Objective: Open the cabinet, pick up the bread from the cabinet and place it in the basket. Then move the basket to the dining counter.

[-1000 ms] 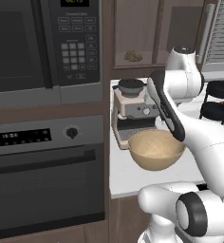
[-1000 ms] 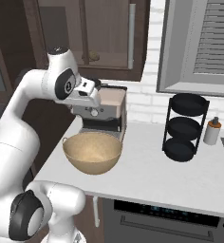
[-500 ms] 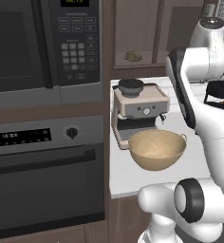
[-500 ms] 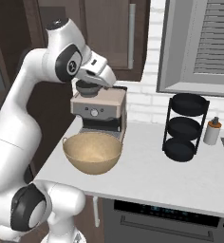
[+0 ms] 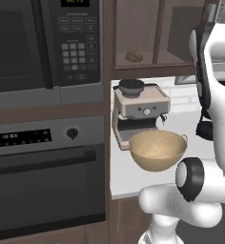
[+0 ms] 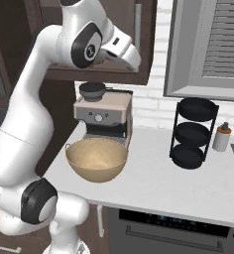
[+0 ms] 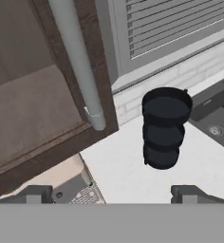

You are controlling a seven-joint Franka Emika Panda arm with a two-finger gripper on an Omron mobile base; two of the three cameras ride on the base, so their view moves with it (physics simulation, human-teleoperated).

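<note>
The dark brown cabinet [image 5: 155,33] hangs above the coffee machine, its see-through door looking shut. Its silver bar handle [image 7: 78,61] runs down the door, and the handle [image 6: 138,20] also rises just above my hand. The small golden-brown bread [image 5: 133,56] lies on the cabinet shelf behind the door. The tan basket [image 5: 157,150] stands on the white worktop in front of the coffee machine; it shows as the basket [image 6: 96,159] too. My gripper [image 7: 113,193] is open and holds nothing, just below the handle's lower end; the gripper [image 6: 135,59] sits by the door's bottom corner. The dining counter is out of view.
A coffee machine [image 6: 103,111] stands behind the basket. A black tiered rack [image 6: 193,134] and a small bottle [image 6: 221,137] stand to the right under the shuttered window [image 6: 213,44]. A microwave [image 5: 43,45] and an oven [image 5: 43,162] fill the left wall. A sink [image 7: 218,118] lies beyond the rack.
My arm has swung up from just above the coffee machine to the lower edge of the cabinet door. The gripper stayed open. Basket and bread have not moved.
</note>
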